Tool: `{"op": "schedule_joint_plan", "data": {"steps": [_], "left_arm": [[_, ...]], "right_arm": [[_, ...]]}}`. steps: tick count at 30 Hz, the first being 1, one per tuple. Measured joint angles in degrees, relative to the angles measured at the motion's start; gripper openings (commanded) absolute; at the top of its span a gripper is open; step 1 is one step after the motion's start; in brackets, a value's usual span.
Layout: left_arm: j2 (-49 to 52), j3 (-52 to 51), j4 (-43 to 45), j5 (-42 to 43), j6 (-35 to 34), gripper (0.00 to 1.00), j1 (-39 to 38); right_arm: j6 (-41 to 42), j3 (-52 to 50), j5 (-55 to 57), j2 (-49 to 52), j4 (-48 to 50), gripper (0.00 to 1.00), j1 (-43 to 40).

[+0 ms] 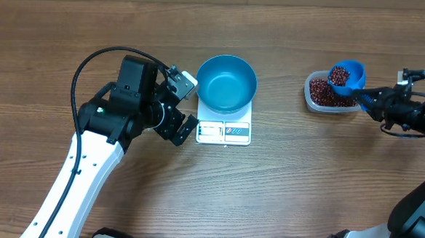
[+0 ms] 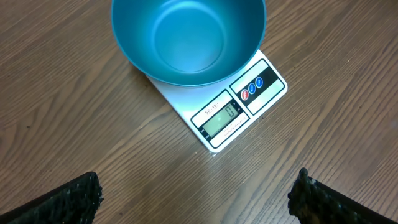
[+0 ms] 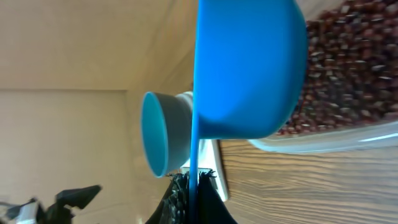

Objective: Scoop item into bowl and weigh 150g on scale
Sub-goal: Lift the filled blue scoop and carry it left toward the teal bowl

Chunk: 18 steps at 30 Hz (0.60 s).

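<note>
1. Black padded fingertips (image 2: 73,200) sit in both lower corners of the left wrist view. The left jaws are spread wide with nothing between them, only bare wood below.
2. Straight ahead of them is the scale (image 2: 244,104), white and square. Its grey display and three buttons face the left arm, and the digits are too blurred to read.
3. From overhead, the left jaws hang just beside the scale's (image 1: 224,133) left edge, not touching it.
4. On the platform stands the bowl (image 1: 227,83), upright and overhanging the scale's sides. Its glossy inside (image 2: 186,34) shows plain blue.
5. Over on the right, the right jaws are closed tight on the thin blue handle (image 3: 194,149) of the scoop (image 1: 347,75).
6. That scoop carries a load of beans (image 1: 339,74) and is raised over the right end of the clear tub (image 1: 310,99).
7. From the right wrist, the scoop's underside (image 3: 249,68) fills the view, with more beans (image 3: 348,62) heaped in the tub behind it.
8. The tub rests on the worktop (image 1: 281,195), well apart from the scale and to its right.
</note>
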Motion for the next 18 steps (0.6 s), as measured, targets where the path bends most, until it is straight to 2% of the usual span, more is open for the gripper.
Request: {"op": "schedule_joint_plan", "data": {"steps": [8, 18], "left_arm": [[0.0, 0.0, 0.0, 0.0, 0.0, 1.0, 0.0], [0.0, 0.0, 0.0, -0.02, 0.0, 1.0, 0.0]], "right_arm": [[-0.17, 0.0, -10.01, 0.0, 0.48, 0.04, 0.13], [-0.15, 0.0, -12.39, 0.0, 0.42, 0.04, 6.16]]}}
